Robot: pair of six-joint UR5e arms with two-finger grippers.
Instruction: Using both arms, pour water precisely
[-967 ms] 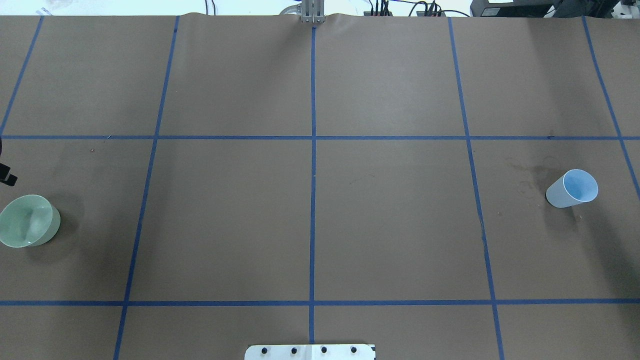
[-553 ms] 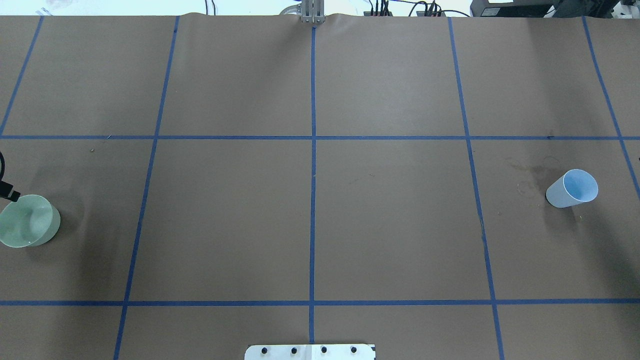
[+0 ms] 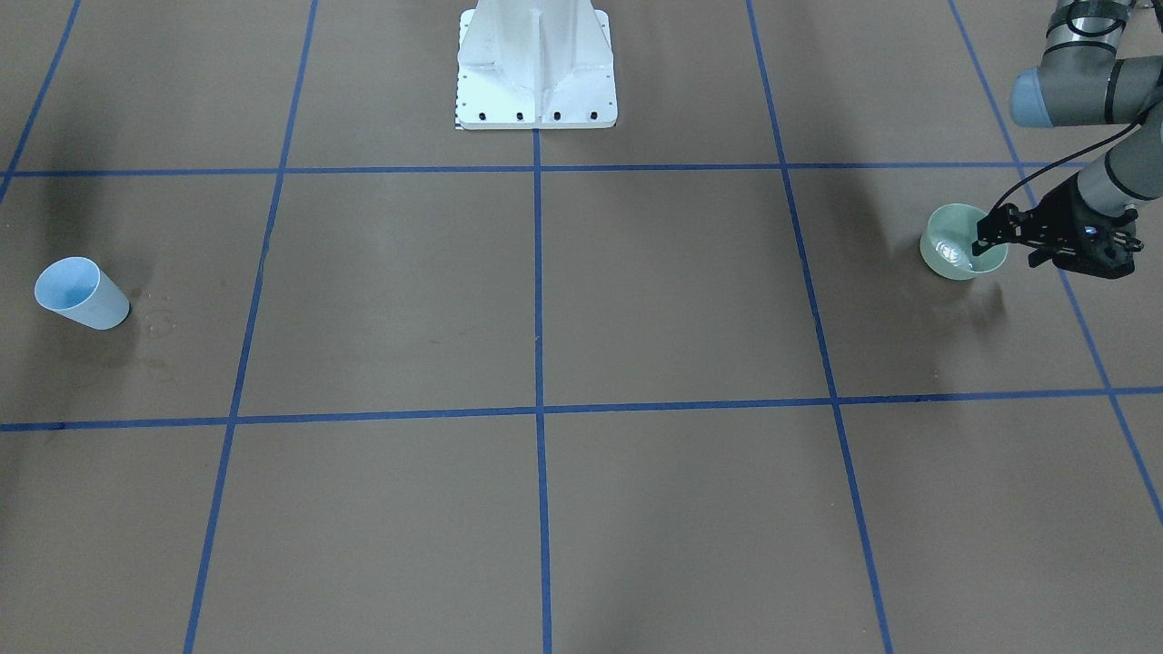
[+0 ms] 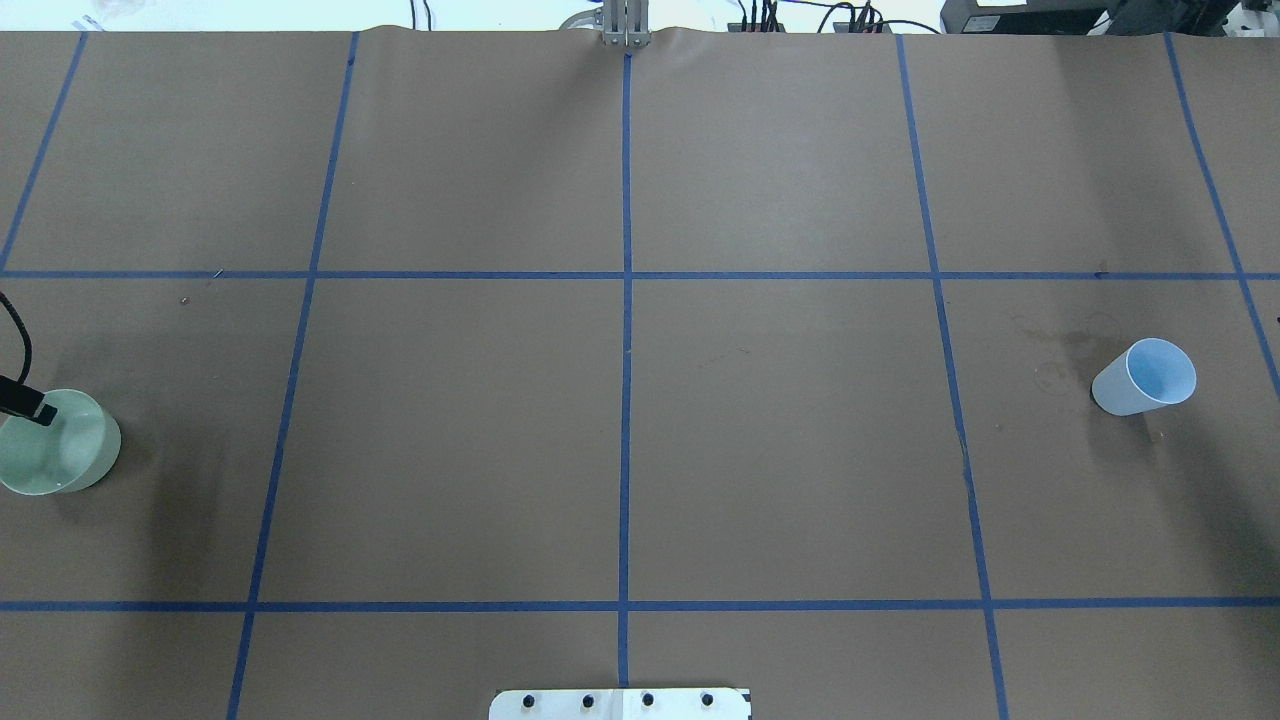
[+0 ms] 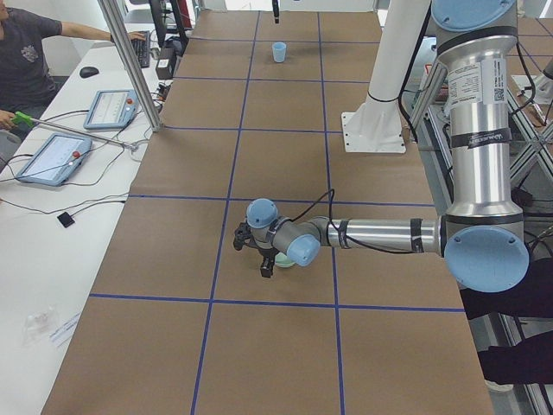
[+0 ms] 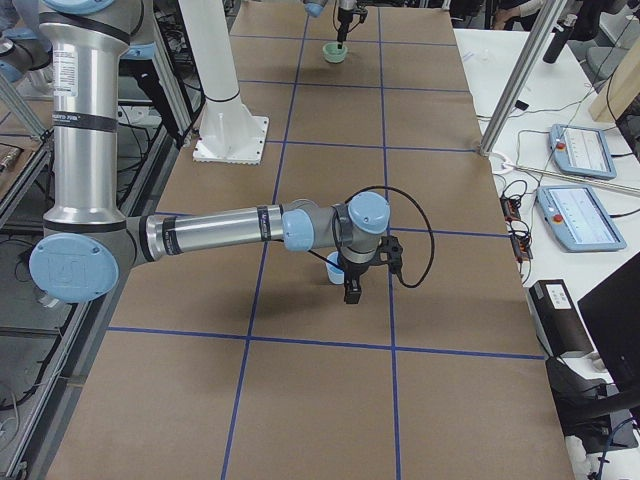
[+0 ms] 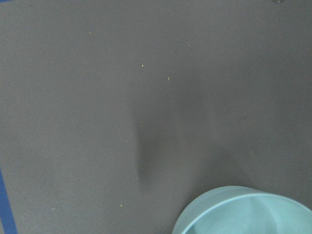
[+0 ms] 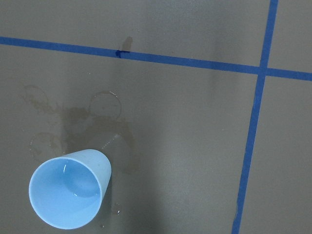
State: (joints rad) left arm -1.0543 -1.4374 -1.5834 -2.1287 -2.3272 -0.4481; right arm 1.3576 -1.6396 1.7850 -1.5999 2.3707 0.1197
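Observation:
A pale green bowl (image 3: 949, 259) stands at the table's left end, with white glints of water (image 3: 951, 247) in it; it also shows in the overhead view (image 4: 62, 445) and the left wrist view (image 7: 243, 214). My left gripper (image 3: 1007, 252) is open, one finger over the bowl's inside and the other outside its rim. A light blue cup (image 4: 1145, 378) stands upright at the right end, also in the right wrist view (image 8: 68, 192). My right gripper (image 6: 352, 288) hangs just beside the cup (image 6: 335, 268). It is open.
The brown table cover carries a grid of blue tape lines (image 4: 626, 350). The white arm pedestal (image 3: 536, 68) stands at the robot's side. Dried ring stains (image 8: 73, 117) mark the cover near the cup. Operators' tablets (image 5: 108, 108) lie on a side bench.
My left gripper's finger has moved further into the overhead view and onto the green bowl's rim. The bowl and the blue cup have not moved.

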